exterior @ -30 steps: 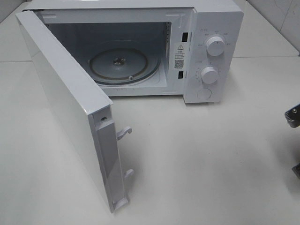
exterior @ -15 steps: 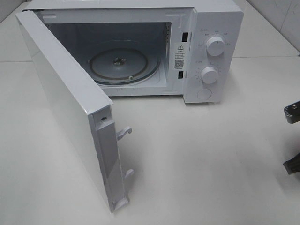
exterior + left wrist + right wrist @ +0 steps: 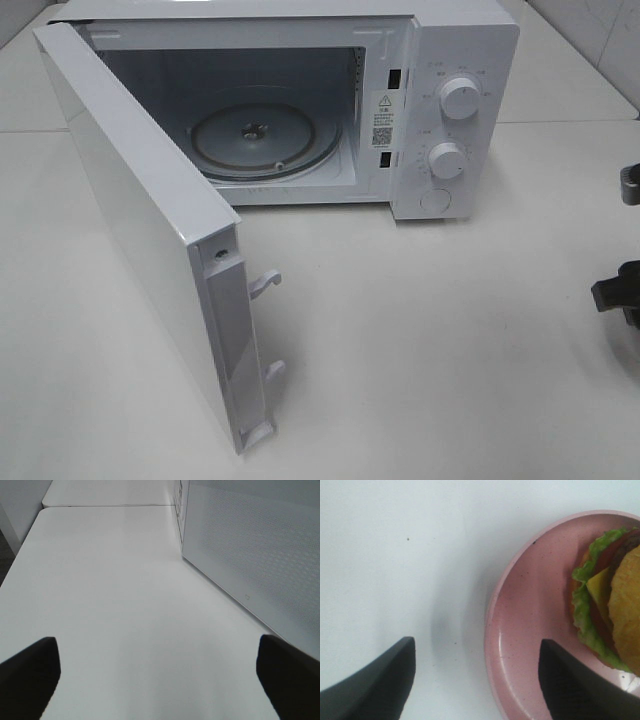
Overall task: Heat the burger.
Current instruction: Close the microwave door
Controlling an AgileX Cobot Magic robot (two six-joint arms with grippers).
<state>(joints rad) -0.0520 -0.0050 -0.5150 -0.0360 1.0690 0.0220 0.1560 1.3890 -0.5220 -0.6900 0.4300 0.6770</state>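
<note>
**Microwave open, right hand lining up on burger plate**

Exterior high: microwave (image 3: pixel 300 100) sits on the table (image 3: pixel 420 330), door (image 3: pixel 150 230) swung wide so the turntable (image 3: pixel 262 140) is free to load. Right hand (image 3: pixel 622 250) barely shows at the edge; burger not visible here.

Left wrist: left hand (image 3: pixel 157 672) spread wide, holding nothing, parked beside the door, clear of the opening.

Right wrist: right hand (image 3: pixel 477 677) spread, empty, one finger over the pink plate (image 3: pixel 530 645) rim, likely to grab it. Burger (image 3: pixel 612 602) rests on the plate.

Right pincer (image 3: pixel 477 680): 2 dark grey, textured, wedge-shaped fingers (image 3: pixel 580 685)
</note>
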